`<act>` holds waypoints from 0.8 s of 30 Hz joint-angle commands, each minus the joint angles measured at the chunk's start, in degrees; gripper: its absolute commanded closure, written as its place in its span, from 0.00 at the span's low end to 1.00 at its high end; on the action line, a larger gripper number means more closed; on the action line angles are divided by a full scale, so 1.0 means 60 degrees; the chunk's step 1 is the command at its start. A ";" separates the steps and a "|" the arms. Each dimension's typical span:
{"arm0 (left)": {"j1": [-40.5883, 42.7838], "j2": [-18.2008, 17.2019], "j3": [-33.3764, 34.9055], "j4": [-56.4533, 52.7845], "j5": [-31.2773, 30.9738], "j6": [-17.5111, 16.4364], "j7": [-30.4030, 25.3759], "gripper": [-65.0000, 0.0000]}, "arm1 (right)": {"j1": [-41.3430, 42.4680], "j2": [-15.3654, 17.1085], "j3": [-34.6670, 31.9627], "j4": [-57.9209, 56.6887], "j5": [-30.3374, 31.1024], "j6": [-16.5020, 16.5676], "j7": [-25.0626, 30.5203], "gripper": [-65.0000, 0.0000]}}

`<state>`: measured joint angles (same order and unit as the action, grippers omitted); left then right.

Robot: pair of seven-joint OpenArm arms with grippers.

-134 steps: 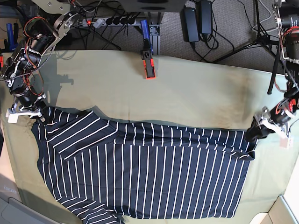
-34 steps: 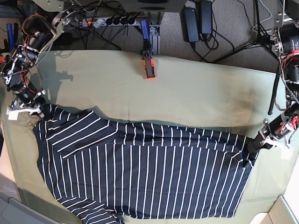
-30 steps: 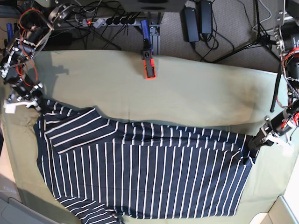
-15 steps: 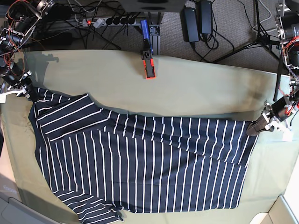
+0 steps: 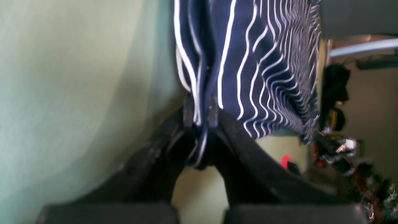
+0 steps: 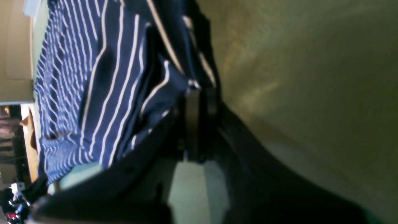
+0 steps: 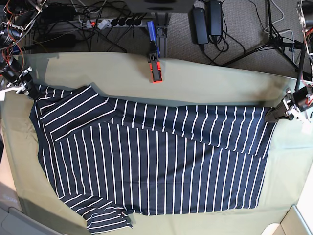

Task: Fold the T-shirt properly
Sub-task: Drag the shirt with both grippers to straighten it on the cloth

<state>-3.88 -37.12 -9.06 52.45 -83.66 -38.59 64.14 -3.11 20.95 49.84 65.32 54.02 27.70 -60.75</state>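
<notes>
The navy T-shirt [image 7: 151,161] with thin white stripes lies spread across the pale green cloth, its top edge stretched between both arms. My left gripper [image 7: 272,115] is shut on the shirt's far right corner; in the left wrist view the fabric [image 5: 248,56] is pinched between the black fingers [image 5: 188,112]. At the shirt's top left corner my right gripper [image 7: 30,91] is shut on the cloth; the right wrist view shows folded fabric [image 6: 124,77] clamped at the fingertips [image 6: 192,93]. A short sleeve [image 7: 105,218] lies at the bottom left.
The pale green tablecloth [image 7: 205,85] covers the table. An orange and black clamp [image 7: 155,68] sits at the far edge, under a blue post. Cables, a power strip and power bricks lie on the floor behind. A stand leg [image 7: 298,58] rises at the right.
Both grippers have pulled the shirt's top edge away from the front of the table and outward. The shirt has slid with them and lies flatter and more stretched.
</notes>
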 commanded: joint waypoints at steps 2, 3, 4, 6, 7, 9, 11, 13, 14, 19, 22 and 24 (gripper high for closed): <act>0.0204 -0.0353 -0.0106 0.0648 -0.0224 -0.0235 -0.0076 1.00 | -0.0255 0.0211 0.0051 0.0138 -0.0131 0.0608 -0.0135 1.00; 0.0364 -0.0357 -0.0168 0.0900 -0.0224 -0.0235 -0.0076 1.00 | -0.0364 0.0211 0.0051 0.0168 -0.0127 0.0605 -0.0135 1.00; 0.0514 -0.0353 -0.0259 0.1118 -0.0224 -0.0235 -0.0076 1.00 | -0.0484 0.0208 0.0051 0.0226 -0.0058 0.0608 -0.0142 1.00; 0.0743 -0.0350 -0.0477 0.1504 -0.0224 -0.0235 -0.0076 1.00 | -0.0739 0.0211 0.0051 0.0379 0.0076 0.0608 -0.0178 1.00; 0.0827 -0.0353 -0.0594 0.1650 -0.0224 -0.0235 -0.0073 1.00 | -0.0863 0.0208 0.0051 0.0488 0.0076 0.0612 -0.0178 1.00; 0.0896 -0.0353 -0.0790 0.1814 -0.0224 -0.0235 -0.0069 1.00 | -0.1111 0.0208 0.0051 0.0754 0.0076 0.0630 -0.0200 1.00; 0.0900 -0.0353 -0.0947 0.1840 -0.0224 -0.0235 -0.0069 1.00 | -0.1424 0.0208 0.0051 0.1082 0.0080 0.0641 -0.0200 1.00; 0.0954 -0.0353 -0.1096 0.1840 -0.0224 -0.0235 -0.0069 1.00 | -0.1778 0.0208 0.0051 0.1446 0.0087 0.0641 -0.0197 1.00; 0.0980 -0.0353 -0.1144 0.1840 -0.0224 -0.0235 -0.0062 1.00 | -0.1953 0.0208 0.0051 0.1621 0.0120 0.0641 -0.0193 1.00; 0.1045 -0.0353 -0.1166 0.1840 -0.0224 -0.0235 0.0098 1.00 | -0.2393 0.0211 0.0069 0.2211 0.0164 0.0641 -0.0189 1.00; 0.1220 -0.0350 -0.1173 0.1840 -0.0224 -0.0235 0.0069 1.00 | -0.2477 0.0208 0.0069 0.2295 0.0160 0.0641 -0.0131 1.00; 0.1304 -0.0350 -0.1173 0.1840 -0.0224 -0.0235 0.0069 1.00 | -0.2470 0.0208 0.0066 0.2295 0.0178 0.0641 -0.0127 1.00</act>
<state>4.75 -37.63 -15.44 62.72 -83.72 -38.65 65.21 -17.65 20.93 49.69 78.17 55.24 27.88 -61.82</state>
